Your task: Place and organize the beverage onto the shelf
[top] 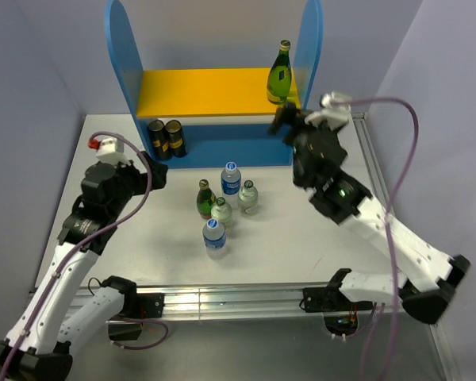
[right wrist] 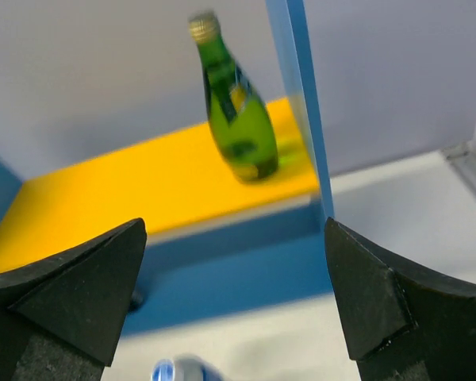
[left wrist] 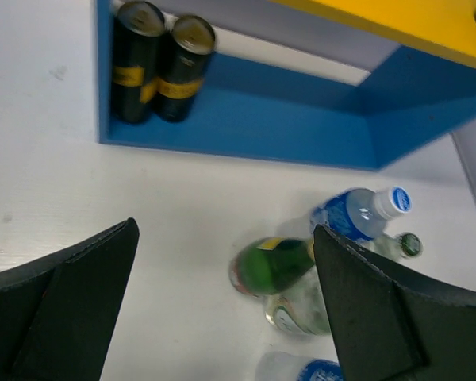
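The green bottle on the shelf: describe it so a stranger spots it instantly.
Find the blue-sided shelf at the far edge of the table. On its yellow upper board, beside the right panel, stands a green bottle. The other bottles all stand on the table.

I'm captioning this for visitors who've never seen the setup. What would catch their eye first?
Probably the shelf, with tall blue side panels and a yellow board, where one green bottle stands upright at the right end. Then the cluster of five bottles on the table in front of it, and two black-and-gold cans at the left of the lower level.
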